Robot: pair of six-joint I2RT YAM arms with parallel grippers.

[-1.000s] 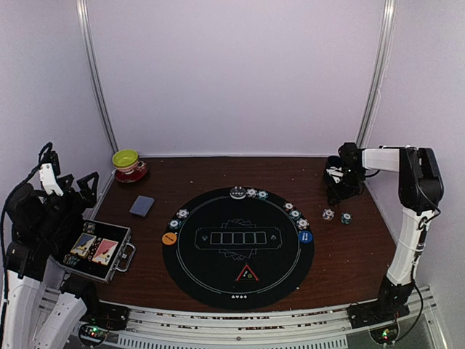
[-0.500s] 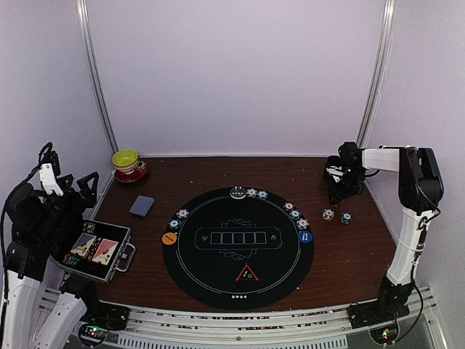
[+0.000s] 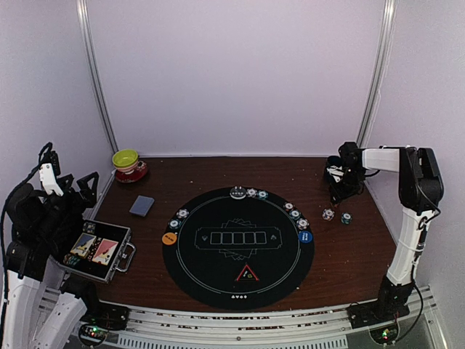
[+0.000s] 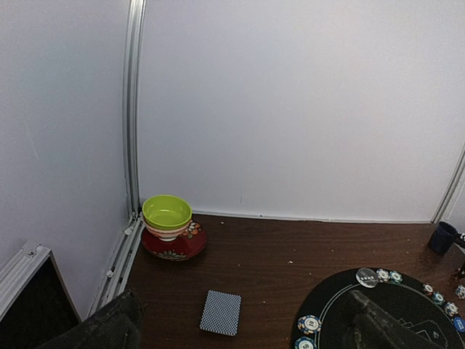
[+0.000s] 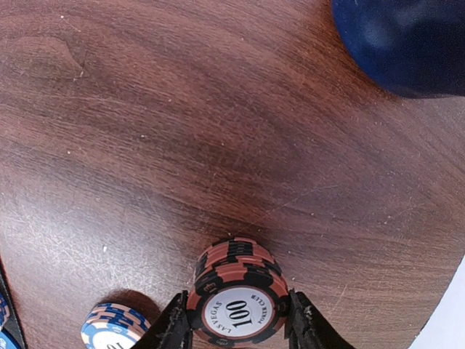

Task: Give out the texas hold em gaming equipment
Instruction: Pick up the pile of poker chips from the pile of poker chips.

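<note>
Right gripper (image 5: 238, 323) clenched on a stack of red chips (image 5: 236, 287); one finger on each side, both touching the stack's edge; stack stands on the bare table (image 5: 145, 109), top face marked 100. In the wrist view the mug (image 5: 407, 43) sits at 1 o'clock from the stack, apart from it; a blue-and-white chip (image 5: 112, 327) lies at 9 o'clock, just beside the near finger.

From above, this gripper is down at the table off the mat (image 3: 218, 276), at the mat's 2 o'clock, with the mug just beside it; the stack itself is hidden under the wrist there. Two loose chips (image 3: 328, 214) lie on the wood between gripper and mat; whether one is the blue-and-white chip cannot be told.

Left gripper (image 4: 241, 313) released, fingers spread wide and holding nothing; the arm is folded at the table's near left, above an open case (image 3: 120, 236) with picture cards inside.

On the mat's edge: three chips at 12 o'clock (image 3: 251, 193); three at 2 o'clock (image 3: 295, 214), with the blue button (image 3: 304, 236) just below them; two at 10 o'clock (image 3: 178, 218), with the orange button (image 3: 169, 238) at 9 o'clock; red triangle (image 3: 247, 274) at 6 o'clock, inside the rim.

Card deck (image 3: 142, 206) face down on the wood, off the mat at 10 o'clock; bowl (image 3: 126, 158) on its saucer (image 3: 138, 174) in the far left corner.
</note>
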